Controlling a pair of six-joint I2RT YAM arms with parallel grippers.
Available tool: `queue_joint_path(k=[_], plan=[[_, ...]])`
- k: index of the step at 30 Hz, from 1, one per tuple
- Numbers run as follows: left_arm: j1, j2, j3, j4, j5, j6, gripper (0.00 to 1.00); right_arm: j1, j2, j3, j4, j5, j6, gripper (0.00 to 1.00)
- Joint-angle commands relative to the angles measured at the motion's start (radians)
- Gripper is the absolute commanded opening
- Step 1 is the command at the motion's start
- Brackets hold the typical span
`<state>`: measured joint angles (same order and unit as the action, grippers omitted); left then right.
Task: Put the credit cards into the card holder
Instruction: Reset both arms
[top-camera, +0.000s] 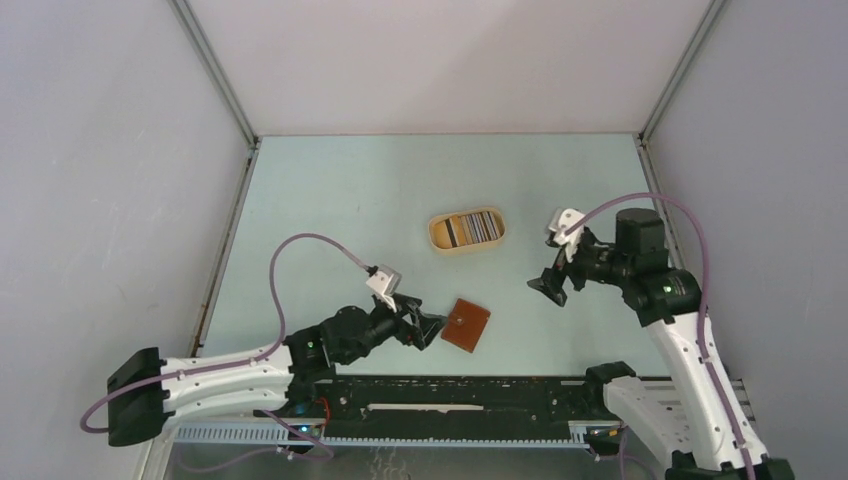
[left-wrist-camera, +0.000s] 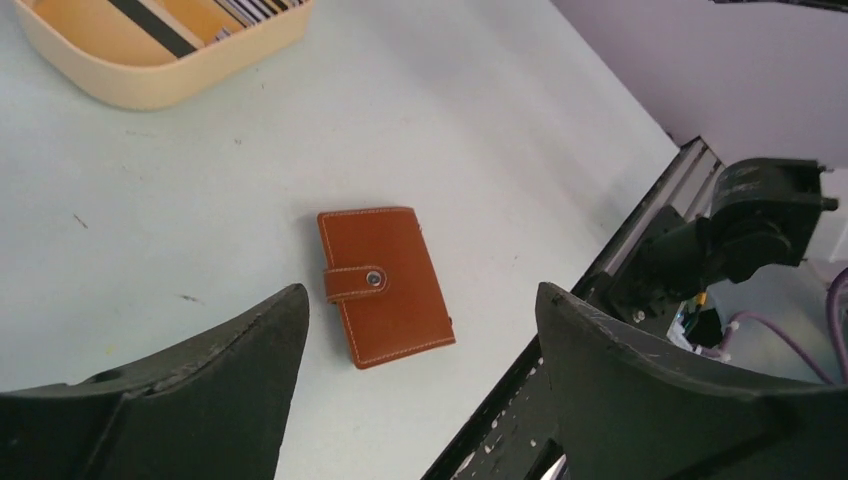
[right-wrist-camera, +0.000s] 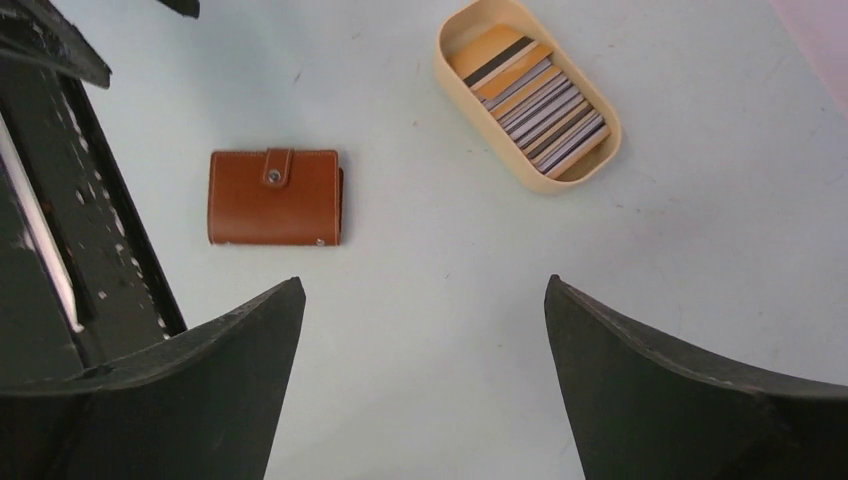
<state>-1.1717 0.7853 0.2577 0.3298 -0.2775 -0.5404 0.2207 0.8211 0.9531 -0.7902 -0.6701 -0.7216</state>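
Evidently the brown leather card holder (top-camera: 467, 325) is snapped shut, so the striped plastic credit cards (top-camera: 472, 229) sit in the far tan oval tray (top-camera: 435, 233). Left gripper (top-camera: 428, 328) and right gripper (top-camera: 550, 288) hover, jaws spread, empty.

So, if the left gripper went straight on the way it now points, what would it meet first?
Probably the closed card holder, flat on the table just ahead of the left gripper; depth is unclear, so bare table could come first.

Left claw (top-camera: 430, 327) gapes wide, reaching low and forward; right claw (top-camera: 549, 288) gapes wide, raised, tilted inward.
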Motion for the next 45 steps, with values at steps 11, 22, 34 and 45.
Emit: queue_joint_path(k=[11,22,34,45], plan=[[0.026,-0.17,0.244,-0.293,-0.121,0.073,1.0,-0.303,-0.149,0.035,0.183,-0.155,0.561,1.0],[0.027,-0.326,0.27,-0.432,-0.095,0.042,1.0,-0.387,-0.209,0.034,0.223,-0.274,0.693,1.0],[0.027,-0.437,0.373,-0.624,-0.207,0.112,1.0,-0.396,-0.227,0.056,0.26,-0.167,0.817,1.0],[0.027,-0.417,0.381,-0.653,-0.257,0.137,1.0,-0.399,-0.235,0.061,0.254,-0.184,0.784,1.0]])
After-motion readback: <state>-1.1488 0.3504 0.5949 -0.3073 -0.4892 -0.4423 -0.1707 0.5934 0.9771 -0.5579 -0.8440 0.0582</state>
